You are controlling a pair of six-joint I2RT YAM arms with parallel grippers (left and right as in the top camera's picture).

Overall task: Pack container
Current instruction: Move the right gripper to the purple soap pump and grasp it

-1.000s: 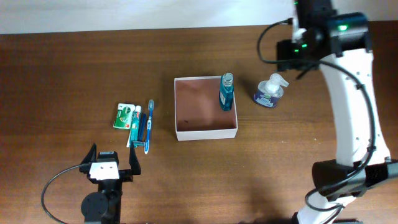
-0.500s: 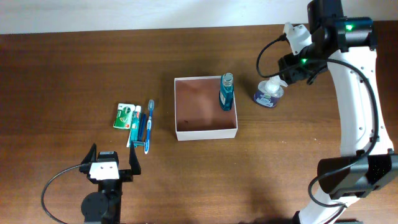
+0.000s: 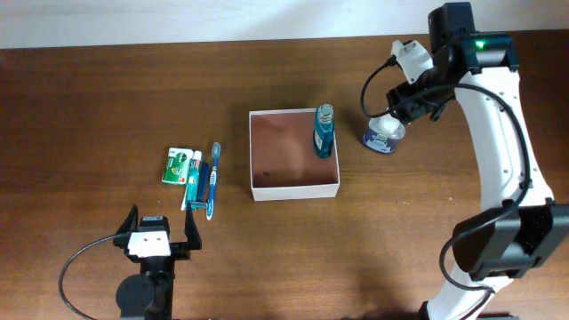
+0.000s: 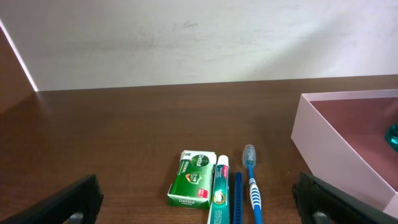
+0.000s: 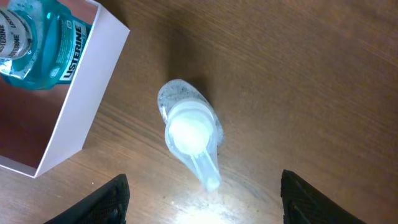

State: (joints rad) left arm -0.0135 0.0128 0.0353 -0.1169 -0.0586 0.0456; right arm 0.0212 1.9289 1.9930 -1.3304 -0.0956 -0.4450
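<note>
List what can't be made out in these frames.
- Pump bottle: overhead, the right arm overlaps its top; label too small to read.
- Mouthwash bottle: right wrist, cut off by the top-left corner; left wrist, only a sliver at the right edge.
- Container: left wrist, cut off by the right edge.
- Toothpaste: overhead, print too small.

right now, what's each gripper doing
Left gripper: open, empty.
Right gripper: open, above the clear white-topped pump bottle, not holding it.
</note>
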